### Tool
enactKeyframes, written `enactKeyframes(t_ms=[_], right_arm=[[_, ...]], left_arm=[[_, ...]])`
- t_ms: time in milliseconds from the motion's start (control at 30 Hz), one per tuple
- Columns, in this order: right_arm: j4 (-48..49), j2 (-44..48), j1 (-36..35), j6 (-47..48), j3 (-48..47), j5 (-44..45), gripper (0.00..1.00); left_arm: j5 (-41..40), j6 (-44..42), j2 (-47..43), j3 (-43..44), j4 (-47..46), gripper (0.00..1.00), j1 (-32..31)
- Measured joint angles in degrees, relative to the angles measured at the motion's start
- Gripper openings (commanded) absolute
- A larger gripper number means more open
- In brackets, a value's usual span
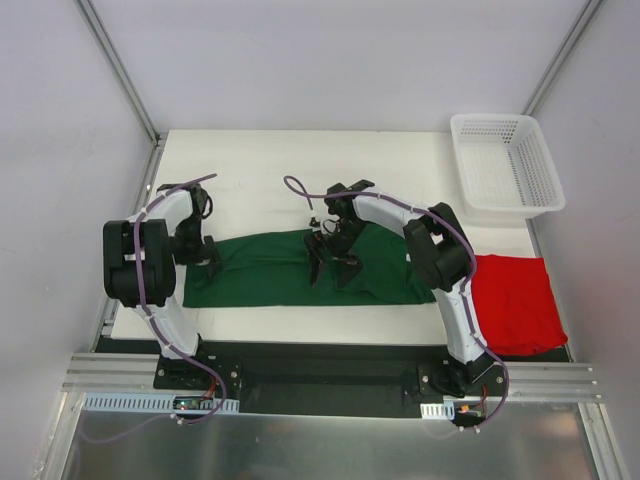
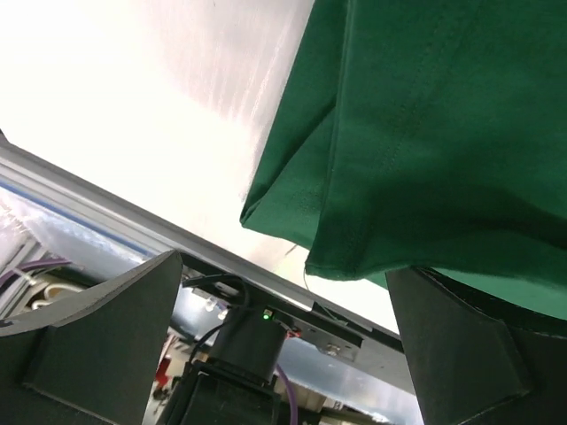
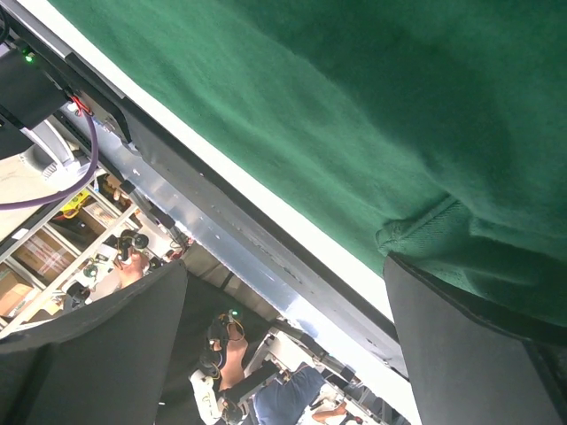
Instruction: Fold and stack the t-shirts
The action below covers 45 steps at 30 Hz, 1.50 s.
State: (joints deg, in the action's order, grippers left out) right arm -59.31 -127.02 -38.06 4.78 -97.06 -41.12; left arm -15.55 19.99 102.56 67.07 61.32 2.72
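1. Left gripper (image 1: 208, 258): jaws apart, at the left end of the green shirt (image 1: 270, 272). In the wrist view the shirt's folded corner lies between the fingers and covers the tip of one (image 2: 469, 345).
2. Right gripper (image 1: 332, 264): jaws apart, down on the shirt's middle; a hem fold meets one finger (image 3: 469, 354).
3. Green shirt: a long band across the table (image 1: 300, 165), near its front edge.
4. Red shirt (image 1: 515, 300): folded, right of the green.
5. Basket (image 1: 505, 165): far right corner.
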Motion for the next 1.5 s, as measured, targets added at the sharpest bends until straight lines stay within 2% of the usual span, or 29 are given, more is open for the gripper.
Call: enactKeyframes(t_ms=[33,133,167,233,267,333,500,567,600,700,767,800,833,900,933,1033,1500], right_arm=[[0.0,0.0,0.0,0.0,0.0,0.0,0.96],[0.0,0.0,0.0,0.1,0.0,0.0,0.96],[0.0,0.0,0.0,0.2,0.0,0.0,0.96],[0.0,0.0,0.0,0.2,0.0,0.0,0.96],[0.0,0.0,0.0,0.2,0.0,0.0,0.96],[0.0,0.0,0.0,0.3,0.0,0.0,0.96],[0.0,0.0,0.1,0.4,0.0,0.0,0.96],[0.0,0.0,0.1,0.5,0.0,0.0,0.96],[0.0,0.0,0.2,0.5,0.0,0.0,0.96],[0.0,0.0,0.3,0.5,0.0,0.0,0.96],[0.0,0.0,0.5,0.5,0.0,0.0,0.96],[0.0,0.0,0.6,0.5,0.0,0.0,0.96],[0.0,0.0,0.7,0.5,0.0,0.0,0.96],[0.0,0.0,0.8,0.6,0.0,0.0,0.96],[0.0,0.0,0.8,0.6,0.0,0.0,0.96],[0.0,0.0,0.9,0.6,0.0,0.0,0.96],[0.0,0.0,1.2,0.7,0.0,-0.1,0.96]], left_arm=[[0.2,0.1,-0.5,0.0,-0.2,0.96,0.0],[2.3,0.2,-2.1,-0.5,-1.6,0.68,0.0],[3.2,0.2,-2.5,-0.8,-2.1,0.47,0.0],[5.0,0.5,-3.1,-1.3,-2.9,0.32,0.0],[5.8,0.4,-3.3,-1.5,-3.3,0.13,0.0],[7.1,0.7,-3.3,-1.8,-3.9,0.0,0.0],[8.5,0.4,-3.3,-2.5,-4.8,0.01,0.0],[8.5,0.4,-3.3,-3.1,-5.1,0.12,0.0],[8.5,0.4,-3.3,-3.5,-5.2,0.22,0.0],[8.4,0.3,-3.3,-4.5,-5.3,0.27,0.0],[8.3,0.3,-3.3,-5.1,-5.3,0.4,0.0],[8.1,0.2,-3.3,-5.2,-5.3,0.42,0.0],[8.0,0.1,-3.3,-5.4,-5.3,0.29,0.0],[7.8,0.3,-3.4,-5.6,-5.4,0.2,0.0],[7.6,0.2,-3.4,-5.6,-5.3,0.11,0.0],[7.4,0.1,-3.4,-5.9,-5.4,0.0,0.0],[2.8,-0.1,-3.7,-5.7,-3.1,0.0,0.0]])
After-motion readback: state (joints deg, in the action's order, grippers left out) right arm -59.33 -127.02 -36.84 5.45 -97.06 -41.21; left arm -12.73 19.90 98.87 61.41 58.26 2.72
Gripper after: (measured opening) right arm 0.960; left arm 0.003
